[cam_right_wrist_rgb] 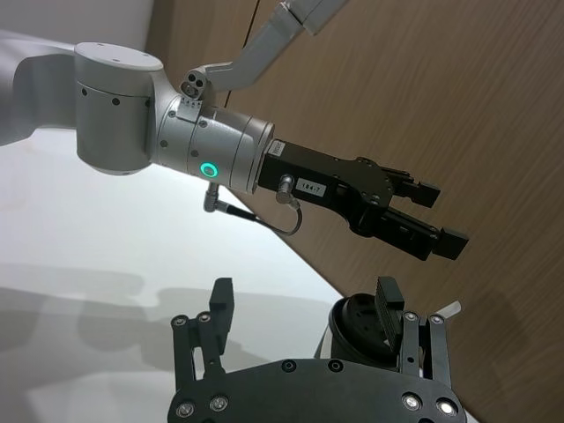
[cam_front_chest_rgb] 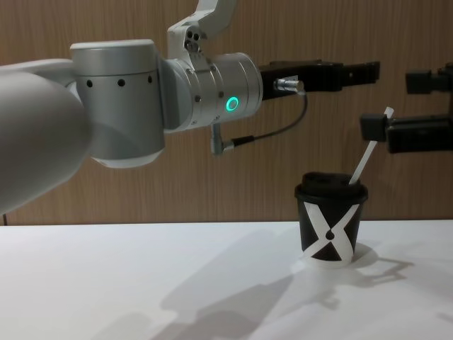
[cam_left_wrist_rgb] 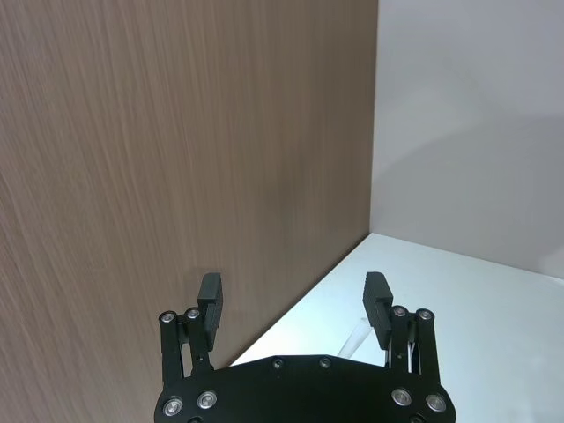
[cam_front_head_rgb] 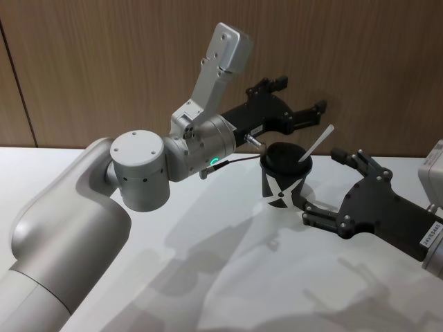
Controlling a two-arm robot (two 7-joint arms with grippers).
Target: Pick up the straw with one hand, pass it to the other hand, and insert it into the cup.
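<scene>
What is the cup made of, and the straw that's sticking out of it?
The cup looks like matte black paper with a printed white X; its lid seems to be black plastic, slightly shinier. The straw is a thin white tube, smooth and stiff, probably plastic, though it could be paper.

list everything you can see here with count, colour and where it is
cup: one, black with a white X and a droplet mark, black lid, upright on the table toward the right
straw: one, white, lower end through the cup's lid, leaning up and to the right, held by nothing
table: one, white, under the cup
wall panel: one, brown wood grain, behind the table
left end effector: one, black on a silver wrist with a green ring, open, in the air above and behind the cup
right end effector: one, all black, open, just right of the cup
</scene>
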